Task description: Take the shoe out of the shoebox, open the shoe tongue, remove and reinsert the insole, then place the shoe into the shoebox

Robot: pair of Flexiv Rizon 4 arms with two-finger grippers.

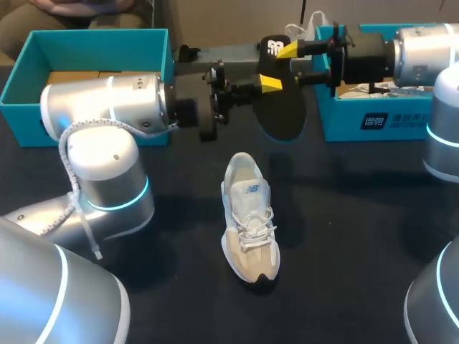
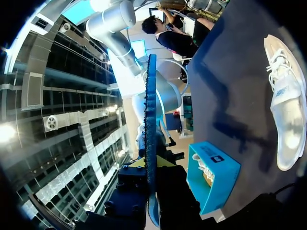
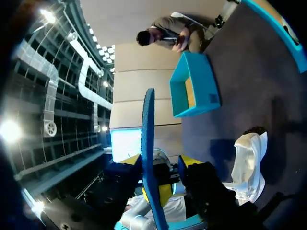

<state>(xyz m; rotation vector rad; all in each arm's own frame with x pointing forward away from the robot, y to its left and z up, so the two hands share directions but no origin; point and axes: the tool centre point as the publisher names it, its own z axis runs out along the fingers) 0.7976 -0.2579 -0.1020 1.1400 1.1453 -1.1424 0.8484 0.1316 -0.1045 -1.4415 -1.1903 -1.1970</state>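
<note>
— Grey links of my left arm crowd seven to nine o'clock. What is it holding?
— The left gripper is clamped on the black insole, which hangs above the table at twelve o'clock. Both yellow tips press its faces.
— And the right gripper?
— Its fingers are spread around the insole's far end. One tip touches it and the other stands off.
— Where is the sneaker?
— Upright on the dark table at centre, toe toward six o'clock, well apart from both grippers. An open teal box sits at ten o'clock and a labelled teal box at two.
</note>
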